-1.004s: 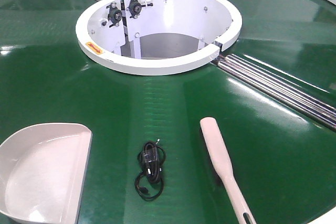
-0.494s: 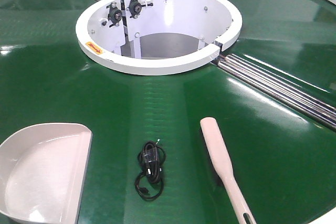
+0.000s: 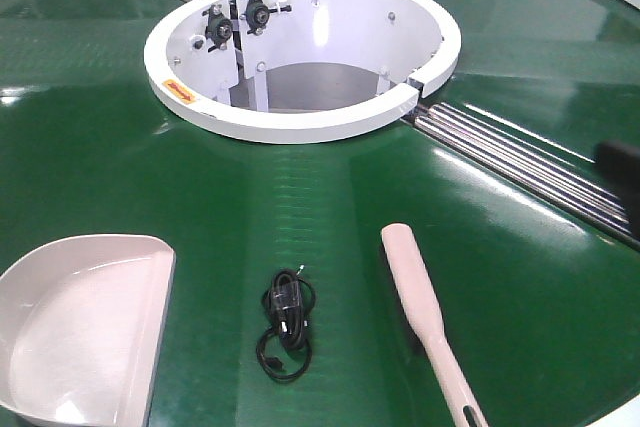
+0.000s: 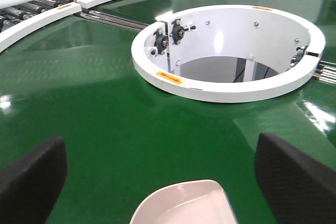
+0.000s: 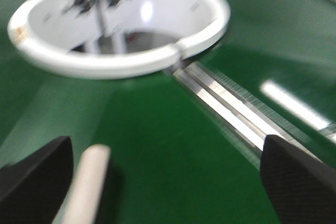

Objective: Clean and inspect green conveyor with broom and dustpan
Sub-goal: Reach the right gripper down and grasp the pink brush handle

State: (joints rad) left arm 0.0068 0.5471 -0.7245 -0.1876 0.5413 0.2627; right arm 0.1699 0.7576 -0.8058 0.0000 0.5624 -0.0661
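Toward the near-left edge of the green conveyor (image 3: 120,177), the left gripper (image 4: 163,182) is hovering released, its dark pads (image 4: 31,179) spreading wide and touching nothing, with the dustpan (image 3: 80,337) lying flat on the belt below and between them. The dustpan's straight front lip is facing right, toward a coiled black cable (image 3: 285,322) lying just beside it. Right of the cable, the broom (image 3: 420,307) is lying on the belt, its long axis running from the near edge toward the white hub (image 3: 300,127). Its paddle end is pointing at the hub and its slim handle is slanting back and slightly right. At the right edge, over the chrome roller rails (image 3: 520,162), the right gripper (image 5: 168,182) is hanging released, holding nothing, its left pad (image 5: 37,174) just beside the broom's tip.
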